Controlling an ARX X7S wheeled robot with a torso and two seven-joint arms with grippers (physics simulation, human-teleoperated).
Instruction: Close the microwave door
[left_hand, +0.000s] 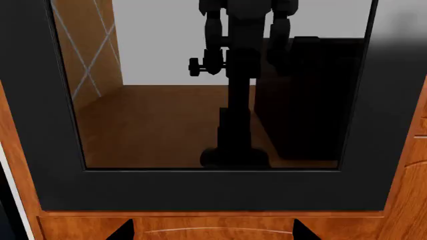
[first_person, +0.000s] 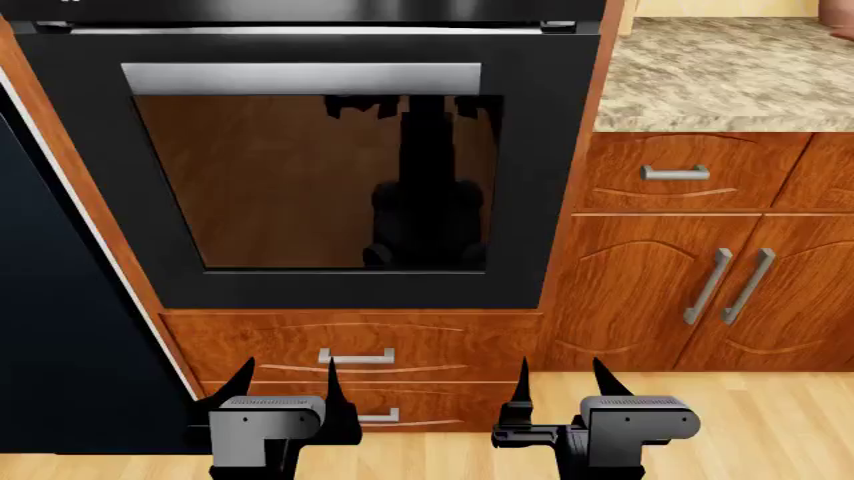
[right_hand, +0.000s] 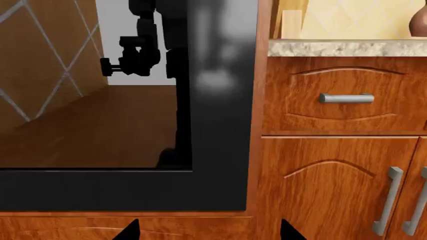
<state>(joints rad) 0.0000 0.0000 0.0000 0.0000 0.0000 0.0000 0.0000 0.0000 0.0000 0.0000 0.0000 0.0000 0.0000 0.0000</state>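
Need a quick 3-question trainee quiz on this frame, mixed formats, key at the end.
1. True or false: the left gripper is holding a drawer handle.
2. What lies right of the oven door in the head view? A) granite countertop over wooden cabinets B) a sink C) a window
3. Fill in: the dark shape in the oven glass is the robot's ____.

Key: 1 false, both it and the right gripper hover open and empty; 2 A; 3 reflection.

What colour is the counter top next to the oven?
The counter top is speckled beige and brown, like stone. The head view shows it best.
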